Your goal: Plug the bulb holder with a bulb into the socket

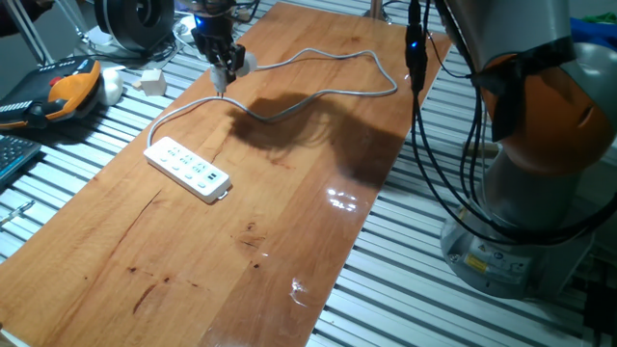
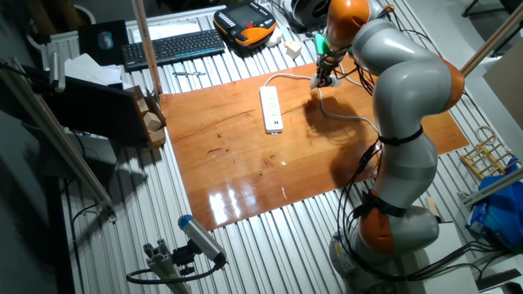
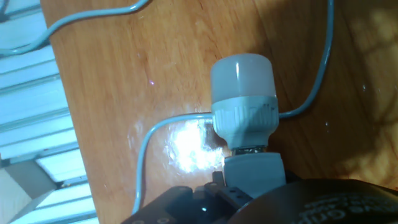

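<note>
The bulb holder with a bulb [image 3: 244, 106] juts out from under my hand in the hand view, round white bulb away from me and white plug body [image 3: 252, 169] nearest the hand. My gripper [image 1: 224, 69] is shut on it above the far left part of the wooden board, also the gripper [image 2: 320, 75] in the other fixed view. The socket [image 1: 188, 170] is a long white power strip lying flat on the board, nearer the front and left of the gripper, seen too as the socket [image 2: 272, 109]. Its grey cable [image 1: 328, 89] loops under the held bulb.
A white cube-shaped block [image 1: 151, 81] and an orange-black handset [image 1: 69, 87] lie on the slatted metal table beyond the board's left edge. A keyboard [image 2: 172, 45] sits farther off. The arm's base [image 1: 521, 241] stands at the board's right side.
</note>
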Motion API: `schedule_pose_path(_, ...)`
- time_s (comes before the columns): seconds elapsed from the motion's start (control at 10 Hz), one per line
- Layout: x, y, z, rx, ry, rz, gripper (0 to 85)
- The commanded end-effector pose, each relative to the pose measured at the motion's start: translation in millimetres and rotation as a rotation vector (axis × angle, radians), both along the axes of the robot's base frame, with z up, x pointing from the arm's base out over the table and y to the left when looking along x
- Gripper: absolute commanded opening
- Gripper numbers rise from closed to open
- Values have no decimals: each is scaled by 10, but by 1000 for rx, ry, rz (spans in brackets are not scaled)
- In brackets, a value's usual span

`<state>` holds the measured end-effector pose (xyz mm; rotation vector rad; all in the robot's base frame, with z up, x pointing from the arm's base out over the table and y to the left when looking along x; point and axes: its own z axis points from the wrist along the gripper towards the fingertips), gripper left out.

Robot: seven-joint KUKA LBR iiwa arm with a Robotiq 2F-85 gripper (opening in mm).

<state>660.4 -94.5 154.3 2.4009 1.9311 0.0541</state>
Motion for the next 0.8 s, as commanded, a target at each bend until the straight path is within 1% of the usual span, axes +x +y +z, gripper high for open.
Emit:
schedule_pose_path(0.0, 5, -18, 10, -28, 4, -7, 0)
schedule_pose_path(0.1, -17, -26, 27, -48, 8, -16, 0)
schedule_pose_path(0.3, -63, -36, 63, -90, 7, -6, 0)
schedule_pose_path(0.4, -61, -85, 99, -69, 11, 3, 0)
schedule_pose_path(0.5, -85, -131, 141, -33, 15, 26, 0)
schedule_pose_path(0.6, -100, -159, 168, -6, 18, 36, 0)
schedule_pose_path(0.7, -105, -152, 166, -9, 23, 53, 0)
